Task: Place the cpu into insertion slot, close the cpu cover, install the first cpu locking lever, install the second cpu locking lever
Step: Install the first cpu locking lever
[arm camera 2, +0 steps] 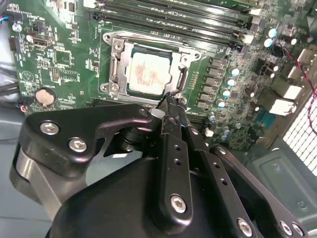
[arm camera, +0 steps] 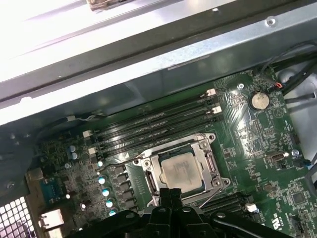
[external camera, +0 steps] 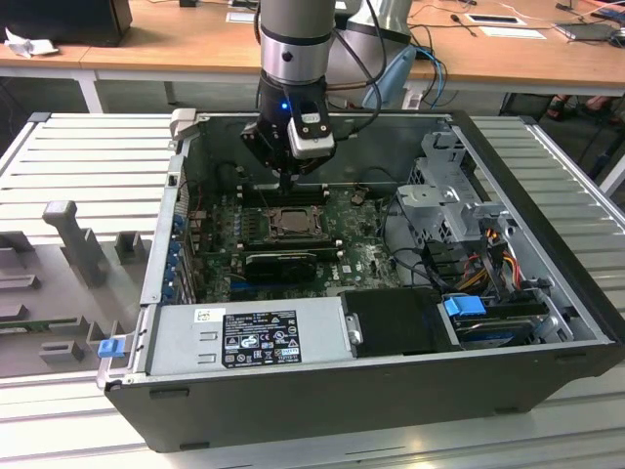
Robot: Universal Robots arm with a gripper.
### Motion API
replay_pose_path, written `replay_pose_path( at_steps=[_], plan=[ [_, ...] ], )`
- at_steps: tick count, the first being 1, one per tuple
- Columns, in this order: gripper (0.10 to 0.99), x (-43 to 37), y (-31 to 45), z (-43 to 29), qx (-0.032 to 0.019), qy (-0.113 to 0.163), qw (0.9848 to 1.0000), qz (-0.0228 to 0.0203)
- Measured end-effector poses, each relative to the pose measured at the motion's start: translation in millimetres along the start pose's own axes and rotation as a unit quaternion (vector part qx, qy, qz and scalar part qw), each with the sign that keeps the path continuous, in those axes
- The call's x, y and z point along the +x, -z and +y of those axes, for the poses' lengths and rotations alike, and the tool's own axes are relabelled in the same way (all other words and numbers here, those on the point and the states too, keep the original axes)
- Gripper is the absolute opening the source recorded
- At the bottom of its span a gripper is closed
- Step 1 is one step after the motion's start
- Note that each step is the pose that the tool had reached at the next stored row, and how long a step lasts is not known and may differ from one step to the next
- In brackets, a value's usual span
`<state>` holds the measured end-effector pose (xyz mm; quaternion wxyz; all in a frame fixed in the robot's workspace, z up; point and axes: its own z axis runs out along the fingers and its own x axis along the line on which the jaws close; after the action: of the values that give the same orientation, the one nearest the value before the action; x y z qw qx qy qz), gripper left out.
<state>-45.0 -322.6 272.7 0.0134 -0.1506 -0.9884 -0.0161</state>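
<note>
Cpu (arm camera 2: 148,73): seated in socket (arm camera 2: 173,74), framed by cover (arm camera 2: 118,67). Claw (arm camera 2: 171,101): just beside socket edge, tips pressed together, nothing visibly held.

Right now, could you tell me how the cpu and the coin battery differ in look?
The cpu is square, the battery round. The cpu is larger than the battery. Both have pale metal tops and lie flat on the board.

Ribbed grey metal surface (external camera: 88,166) up front, unevenly lit. Wooden desk (external camera: 146,49) behind it, few papers (external camera: 493,20) scattered on top.
</note>
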Motion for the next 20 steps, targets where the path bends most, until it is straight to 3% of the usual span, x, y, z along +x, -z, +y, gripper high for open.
replay_pose_path(
  at_steps=[5,12,14,16,20],
  plan=[
    [0.106,0.0,0.0,0.0,0.0008,0.036,0.9994,0.0001],
    [0.106,0.0,0.0,0.0,0.0017,0.074,0.9973,0.0000],
    [0.106,0.0,-0.1,0.0,0.0020,0.091,0.9959,-0.0001],
    [0.106,0.0,-0.2,0.0,0.0025,0.116,0.9932,-0.0005],
    [0.106,0.0,-0.3,0.0,0.0030,0.145,0.9894,-0.0018]
  ],
)
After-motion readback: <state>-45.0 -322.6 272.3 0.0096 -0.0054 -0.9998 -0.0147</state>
